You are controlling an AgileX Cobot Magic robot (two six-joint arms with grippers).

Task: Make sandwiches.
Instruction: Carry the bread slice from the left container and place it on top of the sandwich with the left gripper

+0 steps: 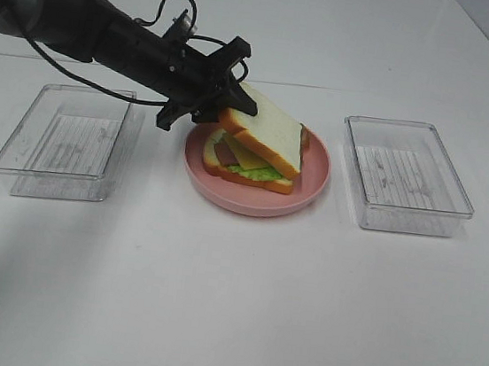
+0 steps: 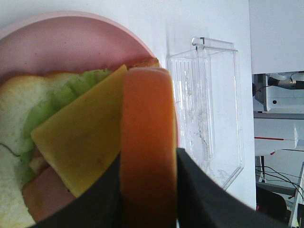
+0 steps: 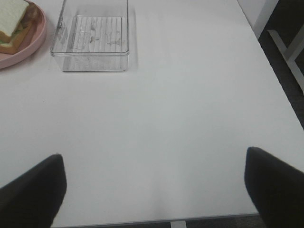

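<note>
On the pink plate (image 1: 313, 169) lies a sandwich: bottom bread with green lettuce (image 1: 254, 174), reddish bacon (image 1: 224, 151) and a yellow cheese slice (image 1: 246, 156). The top bread slice (image 1: 269, 128) leans tilted over it, its left edge raised in my left gripper (image 1: 231, 110). In the left wrist view its tan crust (image 2: 147, 123) stands between the two black fingers, over cheese (image 2: 80, 137), lettuce (image 2: 52, 99) and bacon (image 2: 42, 190). My right gripper (image 3: 154, 190) is open and holds nothing, near the table's edge; the sandwich (image 3: 12, 23) shows far off. It is out of the high view.
A clear plastic container (image 1: 67, 139) stands left of the plate and another (image 1: 406, 176) right of it; the right one also shows in the wrist views (image 3: 92, 38) (image 2: 204, 109). The table's front edge runs just under the right gripper.
</note>
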